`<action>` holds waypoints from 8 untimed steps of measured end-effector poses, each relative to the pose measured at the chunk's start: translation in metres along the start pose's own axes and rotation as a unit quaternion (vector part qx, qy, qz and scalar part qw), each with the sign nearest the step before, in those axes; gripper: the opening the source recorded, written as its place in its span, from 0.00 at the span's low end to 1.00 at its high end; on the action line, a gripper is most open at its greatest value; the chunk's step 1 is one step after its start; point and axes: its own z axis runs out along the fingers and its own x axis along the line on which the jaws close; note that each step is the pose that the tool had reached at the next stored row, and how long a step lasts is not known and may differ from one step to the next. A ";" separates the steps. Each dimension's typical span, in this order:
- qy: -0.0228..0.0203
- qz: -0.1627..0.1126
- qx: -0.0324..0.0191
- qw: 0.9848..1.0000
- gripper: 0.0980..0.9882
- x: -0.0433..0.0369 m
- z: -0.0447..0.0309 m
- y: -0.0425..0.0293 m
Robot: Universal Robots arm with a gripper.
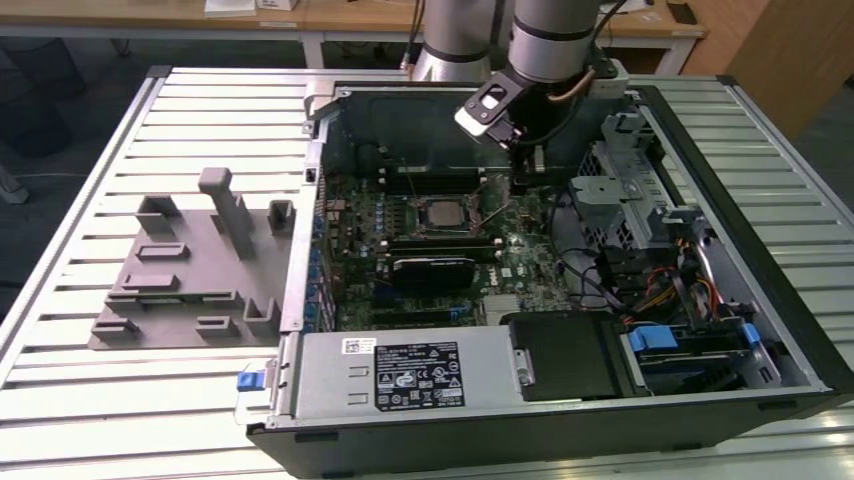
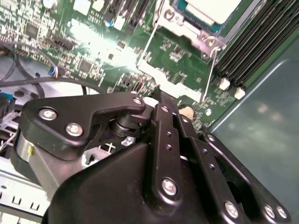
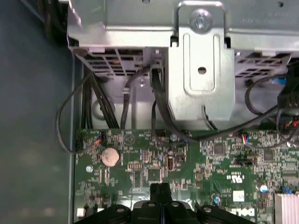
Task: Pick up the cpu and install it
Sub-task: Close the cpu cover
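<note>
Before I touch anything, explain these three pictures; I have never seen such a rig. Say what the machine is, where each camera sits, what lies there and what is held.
The machine is one robot arm ending in a gripper, a two-fingered clamp. The exterior view comes from a camera off the arm, looking down on a slatted table. On it stand an open computer case and, toward the exterior view's left, a grey tray. Both wrist views come from cameras riding on the arm, so they show the motherboard close up behind the gripper's black parts. The cpu, a silver square, sits in its socket on that board. The gripper hangs close over the board, toward the exterior view's right of the cpu, shut, with nothing visible in it.
</note>
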 end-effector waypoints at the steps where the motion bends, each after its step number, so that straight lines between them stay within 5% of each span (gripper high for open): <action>1: 0.000 0.000 0.000 1.000 0.01 0.0000 -0.0001 -0.0021; 8: 0.000 0.002 0.000 1.000 0.01 -0.0002 -0.0010 -0.0218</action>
